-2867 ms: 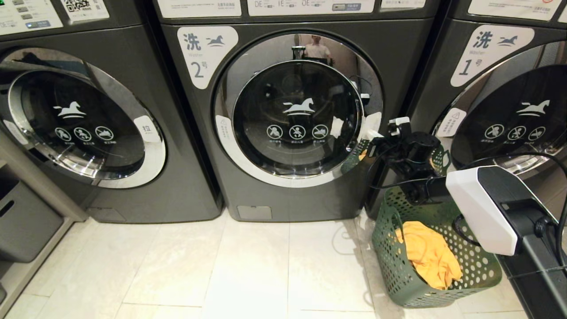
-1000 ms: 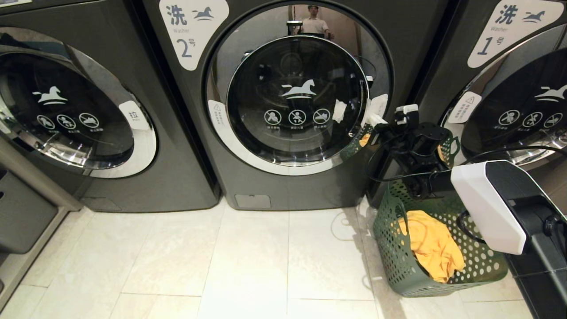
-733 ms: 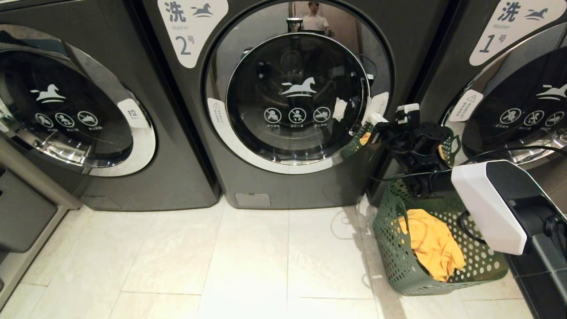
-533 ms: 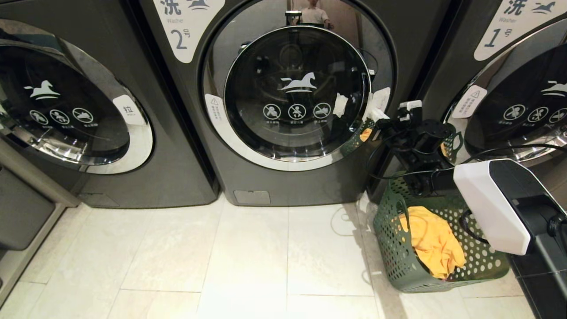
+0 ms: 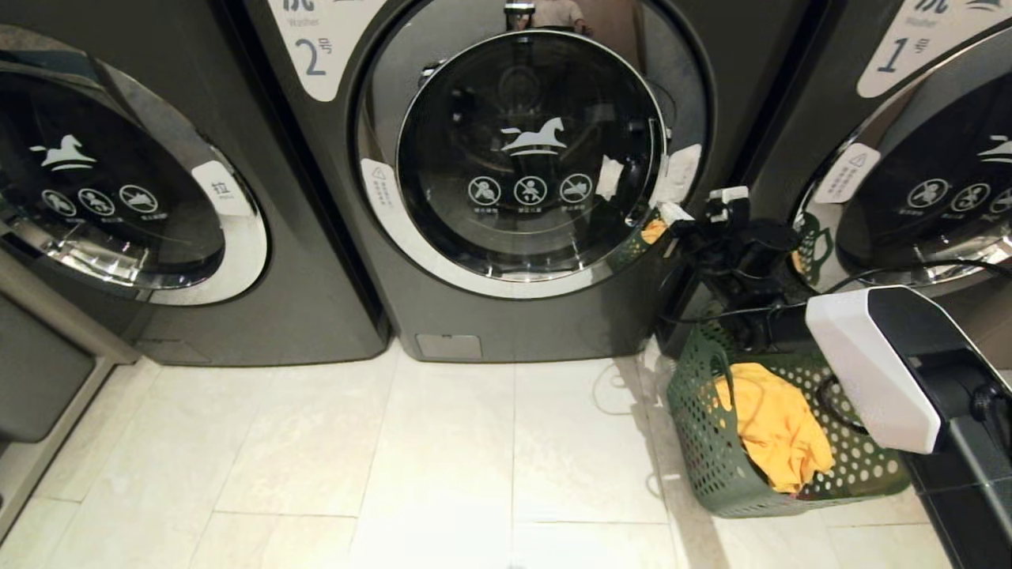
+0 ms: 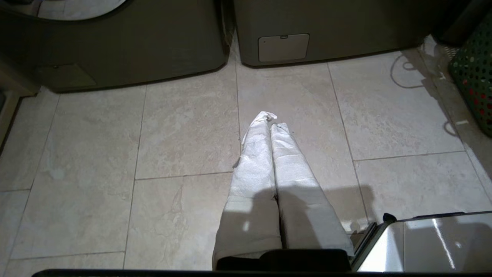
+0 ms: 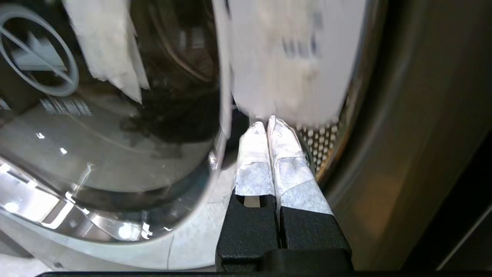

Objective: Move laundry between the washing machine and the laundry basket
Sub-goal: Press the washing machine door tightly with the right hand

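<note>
The washing machine [image 5: 506,316] marked "2" stands at centre, its round chrome-rimmed glass door [image 5: 528,154] shut. Like machines flank it: one marked "1" [image 5: 893,118] on the right, another [image 5: 118,182] on the left. A grey storage bin [image 5: 35,387] sits at the far left against the left-hand machine.

The right gripper [image 5: 668,212] is raised at the right edge of the door of machine "2", just below a white sticker [image 5: 684,172] on the chrome rim. In the right wrist view its two tape-wrapped fingers [image 7: 282,146] are pressed together with nothing between them, their tips at the gap between glass and rim. Whether they touch the door cannot be told.

The green perforated laundry basket [image 5: 711,466] stands on the tiled floor [image 5: 395,458] in front of the gap between machines "2" and "1". A yellow-orange garment [image 5: 775,431] lies in it; red cloth shows through the holes in the left wrist view [image 6: 478,98]. The right arm [image 5: 877,363] and its cables cross over the basket's upper part.

The left gripper [image 6: 271,121] hangs over bare floor tiles, well apart from the basket, fingers closed together and empty.
</note>
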Tool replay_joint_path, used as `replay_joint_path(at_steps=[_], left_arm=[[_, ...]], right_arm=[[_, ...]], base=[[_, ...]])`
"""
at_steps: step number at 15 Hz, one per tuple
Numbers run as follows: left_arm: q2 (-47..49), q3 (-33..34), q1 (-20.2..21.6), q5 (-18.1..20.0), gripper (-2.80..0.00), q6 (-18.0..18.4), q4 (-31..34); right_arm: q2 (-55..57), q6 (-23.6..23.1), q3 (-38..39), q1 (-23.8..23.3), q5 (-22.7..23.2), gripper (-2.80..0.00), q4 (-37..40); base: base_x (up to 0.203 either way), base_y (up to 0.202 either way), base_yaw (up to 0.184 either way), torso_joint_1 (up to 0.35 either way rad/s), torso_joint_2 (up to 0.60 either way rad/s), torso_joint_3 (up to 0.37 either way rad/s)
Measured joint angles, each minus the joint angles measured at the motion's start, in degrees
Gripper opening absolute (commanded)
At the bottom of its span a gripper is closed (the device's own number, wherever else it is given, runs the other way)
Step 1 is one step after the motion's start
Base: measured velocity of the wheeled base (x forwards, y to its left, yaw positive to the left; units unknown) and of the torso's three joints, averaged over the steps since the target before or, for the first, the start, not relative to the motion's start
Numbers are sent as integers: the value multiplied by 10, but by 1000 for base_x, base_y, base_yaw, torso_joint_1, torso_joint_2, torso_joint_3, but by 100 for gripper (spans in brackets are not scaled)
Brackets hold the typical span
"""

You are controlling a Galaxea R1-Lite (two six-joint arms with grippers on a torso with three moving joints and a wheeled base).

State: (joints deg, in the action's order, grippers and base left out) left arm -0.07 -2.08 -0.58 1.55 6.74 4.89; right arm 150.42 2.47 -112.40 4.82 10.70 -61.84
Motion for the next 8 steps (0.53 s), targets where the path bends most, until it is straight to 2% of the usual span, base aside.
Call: replay_joint_path(at_steps=[5, 7, 8], left_arm=[[0, 0, 1, 0, -280, 0, 0], [0, 0, 1, 0, -280, 0, 0], [0, 0, 1, 0, -280, 0, 0]], right_arm=[[-6, -3, 4, 1, -12, -280, -1], [-33, -6, 46, 1, -24, -280, 14], [-58, -7, 92, 0, -26, -280, 29]], base=[[0, 0, 0, 0, 0, -5], [0, 0, 0, 0, 0, 0], [0, 0, 0, 0, 0, 0]])
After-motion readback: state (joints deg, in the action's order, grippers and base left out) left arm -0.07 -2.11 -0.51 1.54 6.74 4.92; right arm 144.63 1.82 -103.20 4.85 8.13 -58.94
